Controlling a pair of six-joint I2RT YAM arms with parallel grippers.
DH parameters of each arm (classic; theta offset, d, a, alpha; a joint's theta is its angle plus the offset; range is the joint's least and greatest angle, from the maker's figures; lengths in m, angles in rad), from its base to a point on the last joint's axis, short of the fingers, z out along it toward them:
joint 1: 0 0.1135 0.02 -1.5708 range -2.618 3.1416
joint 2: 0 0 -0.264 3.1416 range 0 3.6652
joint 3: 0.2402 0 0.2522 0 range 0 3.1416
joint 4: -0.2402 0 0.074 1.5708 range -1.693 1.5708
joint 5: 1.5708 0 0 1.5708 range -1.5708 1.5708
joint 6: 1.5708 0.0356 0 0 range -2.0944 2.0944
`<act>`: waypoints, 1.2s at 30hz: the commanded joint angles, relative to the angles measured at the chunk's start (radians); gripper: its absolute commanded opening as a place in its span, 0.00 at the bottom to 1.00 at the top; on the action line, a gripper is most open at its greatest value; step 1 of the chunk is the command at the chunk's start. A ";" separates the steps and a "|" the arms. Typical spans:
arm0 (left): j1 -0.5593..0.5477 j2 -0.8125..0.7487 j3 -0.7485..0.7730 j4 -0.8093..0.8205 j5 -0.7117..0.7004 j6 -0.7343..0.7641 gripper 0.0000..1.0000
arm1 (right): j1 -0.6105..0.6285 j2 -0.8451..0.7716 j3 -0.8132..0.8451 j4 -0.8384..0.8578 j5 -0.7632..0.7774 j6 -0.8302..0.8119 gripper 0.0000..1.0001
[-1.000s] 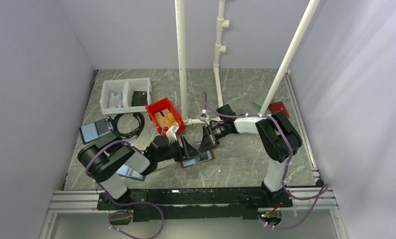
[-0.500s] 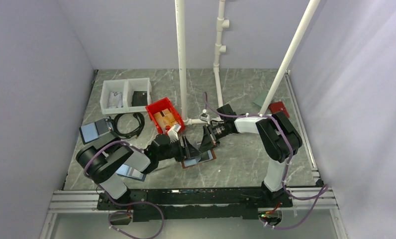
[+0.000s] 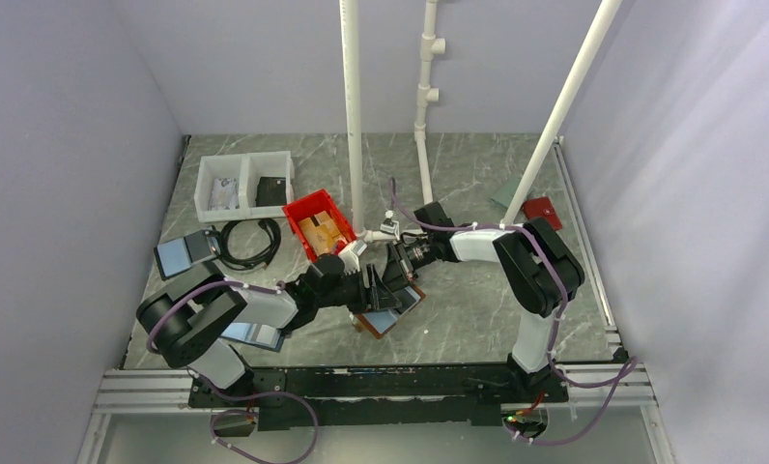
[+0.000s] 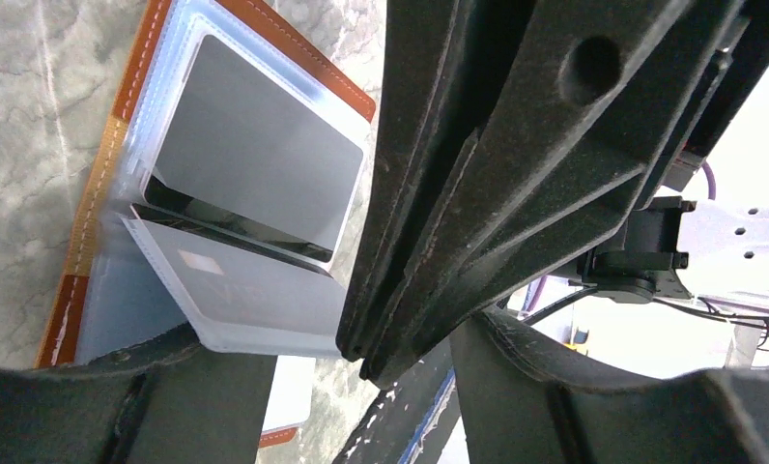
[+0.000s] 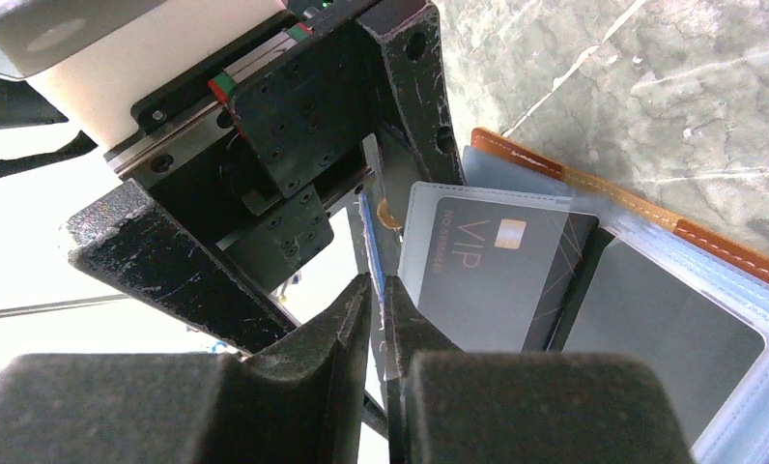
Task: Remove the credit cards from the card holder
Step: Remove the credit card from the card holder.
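**Card holder** (image 3: 392, 319), one: brown with a stitched edge, lying open on the grey marbled table (image 5: 651, 77), its clear sleeves facing up.

**Cards showing**, two:
- One plain grey card (image 4: 255, 155) is sitting in a flat sleeve.
- One dark card (image 5: 501, 275) is riding in a raised, tilted sleeve. It is showing "VIP" and a gold chip; the smaller print is too fine to read.

**Right end effector** (image 5: 379, 290), one: clenched, showing no card between its fingertips and hanging over the holder's edge.

**Left end effector** (image 3: 374, 290), one: released, its fingers standing wide apart and facing the right one nearly tip to tip. The holder is lying just beside and below both; whether either is touching it cannot be told.

**Elsewhere on the table:**
- Two dark blue-edged folders (image 3: 183, 253) are lying at the left, well apart from the holder.
- One red bin (image 3: 294, 215) is sitting beyond the end effectors.
- One white two-compartment tray (image 3: 244, 184) is sitting further back.
- Three white pipes (image 3: 352, 116) are standing upright.
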 commanded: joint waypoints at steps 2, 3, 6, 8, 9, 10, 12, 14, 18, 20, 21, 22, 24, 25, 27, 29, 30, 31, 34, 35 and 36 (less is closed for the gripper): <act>0.000 -0.025 0.030 -0.021 -0.021 0.021 0.66 | 0.020 -0.003 0.024 0.036 -0.082 0.019 0.13; 0.000 -0.028 0.029 -0.026 -0.026 0.020 0.65 | 0.020 -0.003 0.026 0.032 -0.082 0.014 0.13; 0.000 -0.040 0.017 -0.043 -0.053 0.007 0.63 | 0.020 -0.003 0.031 0.017 -0.082 0.000 0.14; 0.001 -0.048 0.007 -0.064 -0.083 -0.006 0.61 | 0.020 -0.003 0.039 -0.008 -0.076 -0.022 0.14; 0.003 -0.053 0.003 -0.077 -0.095 -0.012 0.59 | 0.020 -0.004 0.045 -0.022 -0.069 -0.035 0.14; 0.004 -0.059 -0.001 -0.089 -0.106 -0.021 0.58 | 0.020 -0.005 0.049 -0.037 -0.061 -0.049 0.15; 0.008 -0.070 -0.012 -0.108 -0.128 -0.034 0.56 | 0.018 -0.009 0.062 -0.077 -0.039 -0.093 0.15; 0.011 -0.084 -0.023 -0.125 -0.145 -0.049 0.56 | 0.017 -0.014 0.073 -0.109 -0.017 -0.128 0.16; 0.021 -0.108 -0.041 -0.170 -0.176 -0.084 0.54 | 0.010 -0.015 0.083 -0.138 0.008 -0.160 0.19; 0.027 -0.112 -0.048 -0.181 -0.182 -0.099 0.50 | 0.008 -0.015 0.085 -0.147 0.017 -0.170 0.19; 0.029 -0.113 -0.053 -0.184 -0.184 -0.105 0.48 | 0.008 -0.015 0.088 -0.156 0.023 -0.177 0.20; 0.030 -0.115 -0.057 -0.184 -0.185 -0.110 0.48 | 0.008 -0.015 0.091 -0.165 0.027 -0.186 0.20; 0.032 -0.119 -0.063 -0.191 -0.191 -0.117 0.46 | 0.007 -0.016 0.096 -0.178 0.037 -0.204 0.20; 0.033 -0.123 -0.066 -0.196 -0.195 -0.120 0.46 | 0.006 -0.017 0.100 -0.192 0.042 -0.217 0.20; 0.037 -0.133 -0.074 -0.208 -0.204 -0.128 0.43 | 0.005 -0.021 0.119 -0.239 0.059 -0.275 0.21; 0.043 -0.149 -0.086 -0.215 -0.215 -0.136 0.39 | 0.003 -0.023 0.145 -0.302 0.092 -0.343 0.23; 0.044 -0.156 -0.094 -0.216 -0.221 -0.139 0.37 | 0.002 -0.026 0.157 -0.329 0.104 -0.379 0.24; 0.049 -0.164 -0.103 -0.212 -0.225 -0.141 0.33 | 0.002 -0.030 0.161 -0.343 0.108 -0.410 0.26; 0.061 -0.179 -0.124 -0.200 -0.227 -0.144 0.26 | 0.002 -0.046 0.171 -0.378 0.103 -0.474 0.30; 0.063 -0.182 -0.128 -0.195 -0.226 -0.143 0.21 | 0.002 -0.052 0.178 -0.395 0.103 -0.502 0.31; 0.066 -0.185 -0.133 -0.183 -0.222 -0.135 0.16 | 0.002 -0.056 0.184 -0.420 0.100 -0.529 0.32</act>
